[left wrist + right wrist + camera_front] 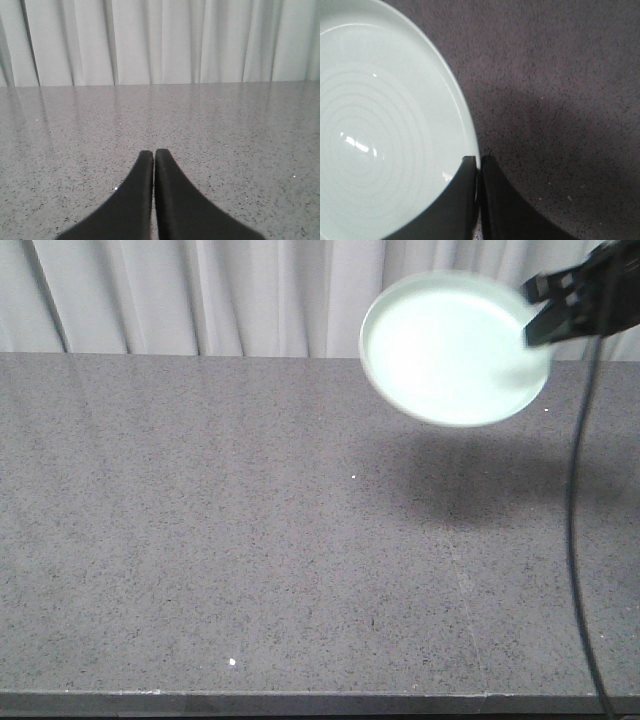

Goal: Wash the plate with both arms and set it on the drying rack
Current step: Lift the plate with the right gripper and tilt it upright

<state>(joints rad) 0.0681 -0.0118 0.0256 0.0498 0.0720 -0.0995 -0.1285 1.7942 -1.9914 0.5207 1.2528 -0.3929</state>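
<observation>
Round pale mint-green glossy plate [455, 348] held airborne over grey speckled stone counter [200, 540], right rear. Right black gripper [479, 161] clenched on its right rim; plate body extends leftward from the jaws. Left black gripper [154, 156] pressed together, empty, plate outside its view.

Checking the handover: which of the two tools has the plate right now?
The right tool: it pinches the rim of the plate. The left tool is shut on nothing.

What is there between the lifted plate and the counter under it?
Nothing. In the front view the plate, gripped at its rim by the right gripper, hangs over bare counter. Only its shadow lies there.
</observation>
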